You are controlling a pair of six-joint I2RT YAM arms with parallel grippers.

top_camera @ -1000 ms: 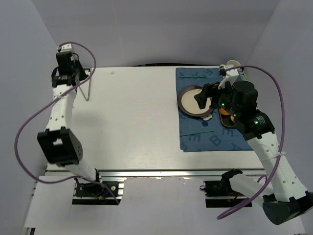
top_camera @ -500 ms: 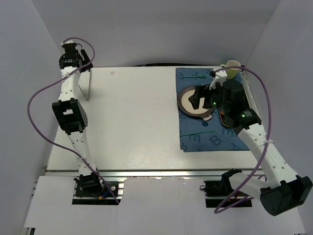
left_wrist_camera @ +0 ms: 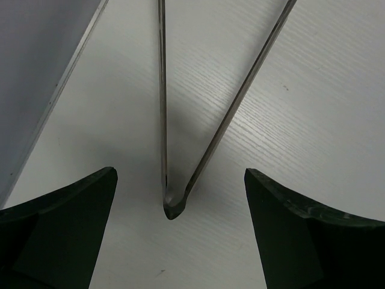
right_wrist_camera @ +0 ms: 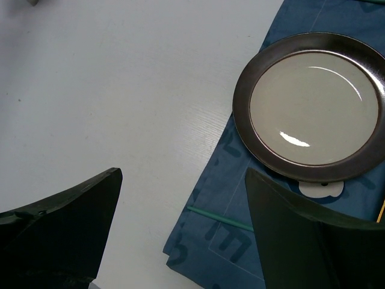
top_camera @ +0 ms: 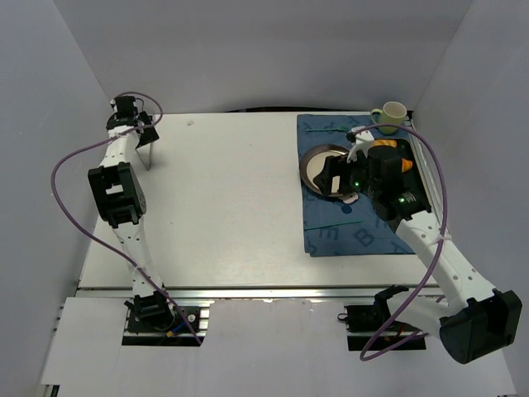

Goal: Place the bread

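Note:
The bread cannot be made out as a bun. Only orange patches (top_camera: 404,165) show on the mat beside my right arm, which hides the rest, so I cannot tell what they are. My right gripper (top_camera: 334,173) (right_wrist_camera: 180,241) hangs open and empty over the near-left edge of the round dark-rimmed plate (top_camera: 315,168) (right_wrist_camera: 313,105), whose pale middle is bare. My left gripper (top_camera: 139,135) (left_wrist_camera: 180,235) is at the far left corner, open wide. The joined end of metal tongs (left_wrist_camera: 171,208) lies on the table between its fingers (left_wrist_camera: 60,223), touching neither.
A blue mat (top_camera: 347,231) (right_wrist_camera: 240,180) covers the right part of the table, with a thin green stick (right_wrist_camera: 219,220) on it. A pale mug (top_camera: 391,116) stands at the far right corner. The tongs (top_camera: 146,155) lie by the left wall.
My left gripper opened and came down over the tongs, which rest on the table at the far left. My right arm moved lower, its gripper still by the plate.

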